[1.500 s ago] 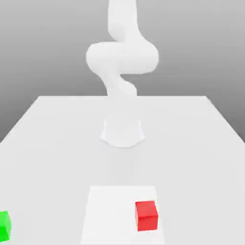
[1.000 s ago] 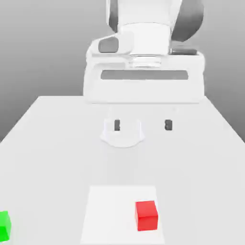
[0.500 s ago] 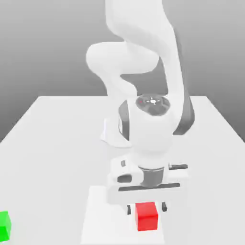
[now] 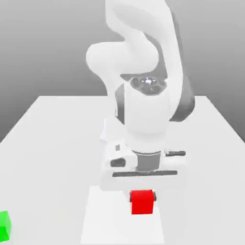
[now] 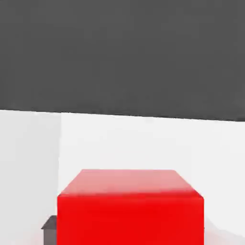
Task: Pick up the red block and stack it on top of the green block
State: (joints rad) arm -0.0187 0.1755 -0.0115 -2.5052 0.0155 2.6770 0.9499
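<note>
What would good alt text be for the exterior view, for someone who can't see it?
A white robot arm reaches down over a white table, its gripper shut on a red block near the table's front edge. A green block sits apart at the exterior view's lower left corner, cut off by the frame.

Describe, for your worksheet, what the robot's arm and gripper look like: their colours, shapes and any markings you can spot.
The arm is glossy white, built of thick rounded segments with dark grey patches at the joints. Its wrist carries a round cap with a small red mark. The gripper has a wide, boxy white body with a dark grey slot along its front and short dark fingers.
</note>
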